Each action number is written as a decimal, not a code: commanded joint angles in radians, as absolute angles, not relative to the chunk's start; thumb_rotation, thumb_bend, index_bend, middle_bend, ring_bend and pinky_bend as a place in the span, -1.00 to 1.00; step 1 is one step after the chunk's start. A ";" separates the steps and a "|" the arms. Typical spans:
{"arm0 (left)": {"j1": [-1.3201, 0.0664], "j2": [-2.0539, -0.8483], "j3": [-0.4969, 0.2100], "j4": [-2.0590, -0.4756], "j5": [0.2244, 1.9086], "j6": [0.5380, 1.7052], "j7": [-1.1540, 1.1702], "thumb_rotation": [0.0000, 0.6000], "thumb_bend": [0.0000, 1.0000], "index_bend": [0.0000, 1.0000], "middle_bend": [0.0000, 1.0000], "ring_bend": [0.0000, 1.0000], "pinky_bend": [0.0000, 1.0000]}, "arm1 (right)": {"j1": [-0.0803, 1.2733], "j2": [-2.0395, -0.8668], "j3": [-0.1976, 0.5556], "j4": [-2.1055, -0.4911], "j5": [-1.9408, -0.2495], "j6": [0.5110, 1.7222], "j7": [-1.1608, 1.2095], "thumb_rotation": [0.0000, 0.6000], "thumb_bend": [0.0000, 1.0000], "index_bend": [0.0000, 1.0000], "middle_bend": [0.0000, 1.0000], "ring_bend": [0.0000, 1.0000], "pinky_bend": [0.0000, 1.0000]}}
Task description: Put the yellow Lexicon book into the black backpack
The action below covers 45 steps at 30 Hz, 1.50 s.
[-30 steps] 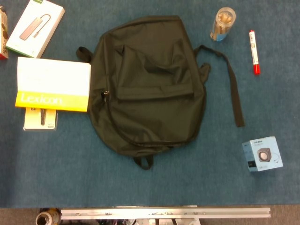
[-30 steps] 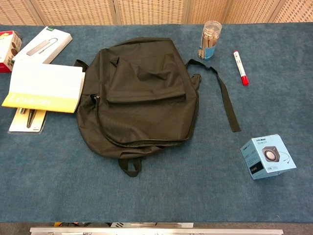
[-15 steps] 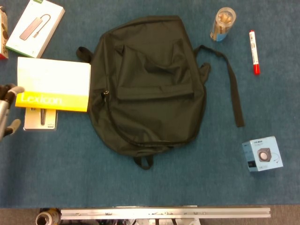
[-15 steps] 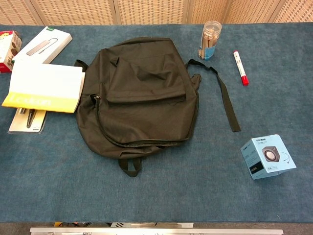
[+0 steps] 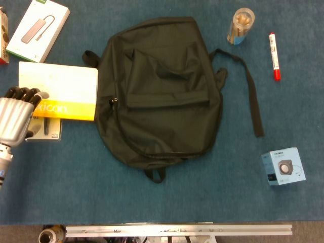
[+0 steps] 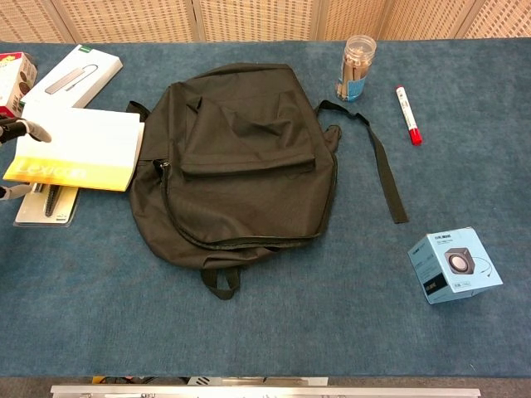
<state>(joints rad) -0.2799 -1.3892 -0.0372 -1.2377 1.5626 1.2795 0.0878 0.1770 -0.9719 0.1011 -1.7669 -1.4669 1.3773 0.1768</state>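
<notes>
The yellow-and-white Lexicon book (image 5: 63,91) (image 6: 79,149) lies flat at the left, touching the left side of the black backpack (image 5: 162,91) (image 6: 241,157). The backpack lies flat mid-table with its zipper pull (image 5: 114,101) on the side facing the book; I cannot tell whether the main pocket is unzipped. My left hand (image 5: 16,117) hovers at the book's left end, covering the first letters of the title. Its fingers (image 6: 23,128) are apart and hold nothing. The right hand shows in neither view.
A flat packaged item (image 5: 44,129) (image 6: 46,203) lies partly under the book. A white hub box (image 5: 38,23) (image 6: 73,75) and snack box (image 6: 12,83) sit far left. A clear jar (image 5: 240,25), red marker (image 5: 274,55) and blue speaker box (image 5: 283,166) stand right.
My left hand has come in from the left edge and moved right and down over the book's left end. The book and backpack have not moved.
</notes>
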 commanded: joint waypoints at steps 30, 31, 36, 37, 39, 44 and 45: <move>-0.330 -1.644 -0.022 -0.811 1.553 1.289 -0.146 1.00 -0.73 -0.33 -0.30 -0.44 -0.47 | 0.163 -0.967 0.099 -1.774 -1.461 1.389 0.171 1.00 -0.40 -0.18 -0.29 -0.39 -0.24; -0.333 -1.649 -0.022 -0.805 1.553 1.288 -0.151 1.00 -0.73 -0.33 -0.30 -0.44 -0.47 | 0.162 -0.967 0.099 -1.774 -1.460 1.389 0.172 1.00 -0.40 -0.18 -0.29 -0.39 -0.24; -0.340 -1.669 -0.035 -0.785 1.548 1.309 -0.197 1.00 -0.73 -0.28 -0.25 -0.40 -0.47 | 0.158 -0.965 0.098 -1.776 -1.463 1.395 0.171 1.00 -0.40 -0.18 -0.29 -0.39 -0.24; -0.341 -1.675 -0.040 -0.778 1.548 1.322 -0.208 1.00 -0.73 -0.26 -0.21 -0.37 -0.47 | 0.157 -0.964 0.098 -1.776 -1.463 1.396 0.171 1.00 -0.40 -0.18 -0.29 -0.39 -0.24; -0.342 -1.683 -0.048 -0.765 1.549 1.345 -0.227 1.00 -0.73 -0.19 -0.13 -0.29 -0.45 | 0.155 -0.964 0.098 -1.776 -1.462 1.397 0.171 1.00 -0.40 -0.18 -0.29 -0.39 -0.24; -0.345 -1.710 -0.068 -0.723 1.548 1.401 -0.281 1.00 -0.72 -0.04 0.03 -0.15 -0.34 | 0.154 -0.964 0.098 -1.774 -1.461 1.397 0.172 1.00 -0.40 -0.18 -0.29 -0.39 -0.24; -0.346 -1.714 -0.070 -0.717 1.548 1.406 -0.285 1.00 -0.72 -0.01 0.05 -0.13 -0.33 | 0.155 -0.964 0.098 -1.774 -1.461 1.396 0.172 1.00 -0.40 -0.18 -0.29 -0.39 -0.24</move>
